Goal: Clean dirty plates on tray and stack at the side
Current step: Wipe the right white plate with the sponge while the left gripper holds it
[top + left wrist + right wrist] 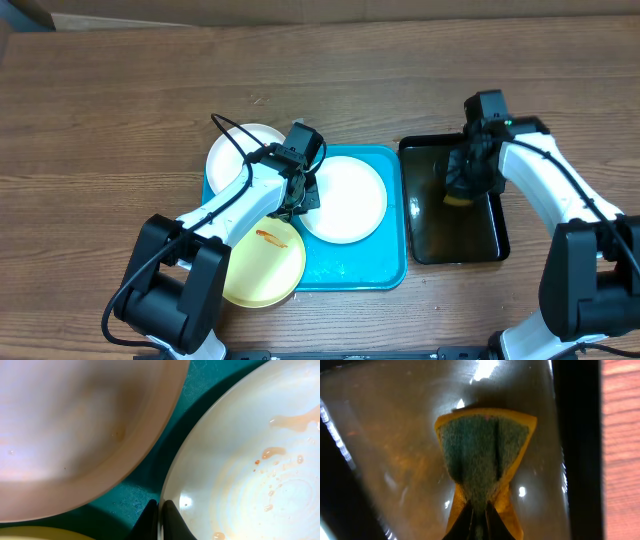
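On the turquoise tray (355, 268) lies a white plate (345, 200); in the left wrist view this plate (250, 460) shows orange-red smears and droplets. My left gripper (303, 205) (160, 519) is shut on its left rim, one finger inside the plate and one on the tray side. A second white plate (238, 155) (75, 430) lies at the tray's upper left. A pale yellow plate (262, 262) with an orange smear overlaps the tray's lower left edge. Over the black tray, my right gripper (463, 188) (479, 510) is shut on a yellow sponge (485, 450) with a green face.
The narrow black tray (455, 245) (395, 460) stands right of the turquoise one and its bottom looks wet and glossy. Bare wooden table (120, 100) lies all around, with wide room at the back and left.
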